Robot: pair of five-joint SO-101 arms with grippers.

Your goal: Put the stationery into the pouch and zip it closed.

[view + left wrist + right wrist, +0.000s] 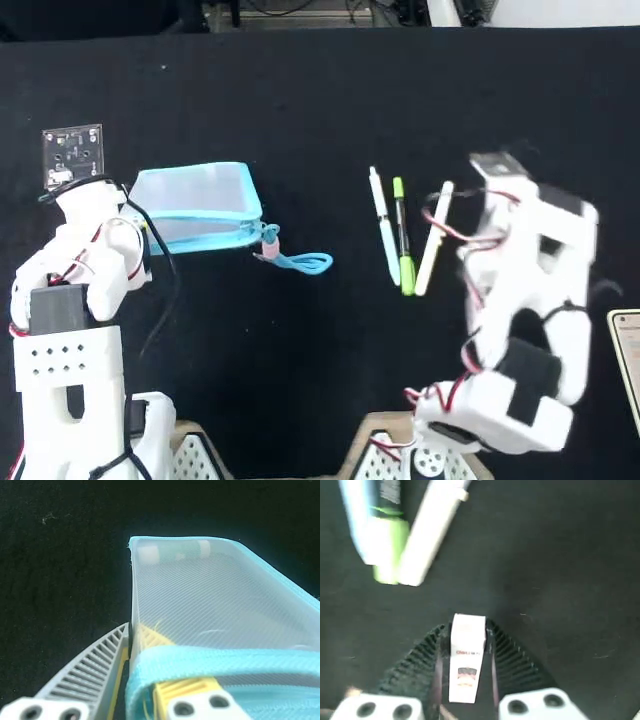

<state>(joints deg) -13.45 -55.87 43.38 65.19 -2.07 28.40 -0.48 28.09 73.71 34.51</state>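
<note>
The pouch [195,205] lies at the left of the worktop [300,120], its left end in the left hand [134,630]. Three pens [403,235] lie side by side well to its right. Just right of them, the right hand [466,630] holds a small box [466,665].

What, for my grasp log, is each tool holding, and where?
Left tool: translucent blue-zippered pouch, by its end wall. Right tool: small white rectangular block, by its long sides.

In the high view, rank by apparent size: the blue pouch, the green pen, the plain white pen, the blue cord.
1. Translucent light-blue mesh pouch.
2. Slim green pen and plain white plastic pen: about alike, so unranked.
3. Thin blue looped cord.
</note>
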